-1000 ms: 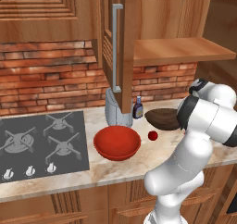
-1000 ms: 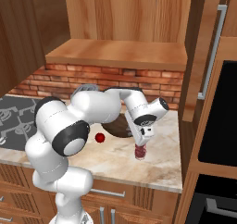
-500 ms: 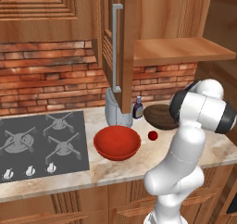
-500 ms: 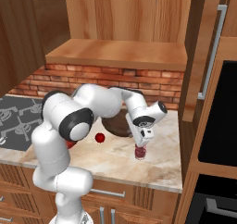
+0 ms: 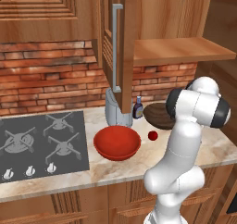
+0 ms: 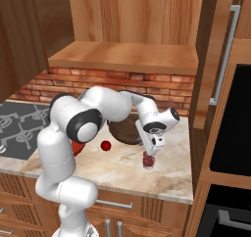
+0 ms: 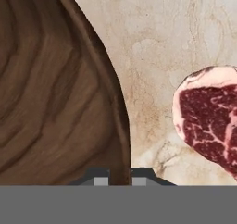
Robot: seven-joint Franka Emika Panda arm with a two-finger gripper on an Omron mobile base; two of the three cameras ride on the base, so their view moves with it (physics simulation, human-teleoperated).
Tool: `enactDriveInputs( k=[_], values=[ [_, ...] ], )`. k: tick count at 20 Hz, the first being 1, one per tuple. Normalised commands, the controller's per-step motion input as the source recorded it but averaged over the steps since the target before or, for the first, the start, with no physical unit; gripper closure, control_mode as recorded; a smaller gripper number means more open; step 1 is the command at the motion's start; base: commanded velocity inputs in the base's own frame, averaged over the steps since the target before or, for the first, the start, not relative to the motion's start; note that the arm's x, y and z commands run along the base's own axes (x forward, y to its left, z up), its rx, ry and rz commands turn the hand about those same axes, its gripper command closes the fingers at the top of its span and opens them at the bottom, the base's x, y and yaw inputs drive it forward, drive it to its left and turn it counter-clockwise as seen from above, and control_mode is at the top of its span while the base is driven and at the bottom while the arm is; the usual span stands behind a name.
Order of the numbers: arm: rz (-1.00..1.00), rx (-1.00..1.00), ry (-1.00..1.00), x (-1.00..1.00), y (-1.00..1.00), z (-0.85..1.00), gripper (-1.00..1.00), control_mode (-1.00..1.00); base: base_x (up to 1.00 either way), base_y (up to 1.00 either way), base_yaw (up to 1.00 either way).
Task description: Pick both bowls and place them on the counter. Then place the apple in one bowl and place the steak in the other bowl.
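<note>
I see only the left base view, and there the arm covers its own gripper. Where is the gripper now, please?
Observer: In the right base view the gripper is low over the counter, at the right edge of the brown bowl.
Operator: Is it open or shut?
Observer: Shut. In the hand view the rim of the brown bowl runs between its tips.
Operator: And the steak? I cannot find it.
Observer: The steak lies flat on the counter beside that bowl, apart from it and not inside.
</note>
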Motion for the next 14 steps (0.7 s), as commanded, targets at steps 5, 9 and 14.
enactDriveInputs(
  k=[5, 9, 14],
  values=[
    [0.00, -0.01, 0.00, 0.00, -0.06, 0.00, 1.00, -1.00, 0.00, 0.00, 0.00],
    [0.00, -0.01, 0.00, 0.00, -0.01, 0.00, -1.00, -1.00, 0.00, 0.00, 0.00],
    [0.00, 0.00, 0.00, -0.05, 0.00, 0.00, -1.00, -1.00, 0.00, 0.00, 0.00]
  ],
)
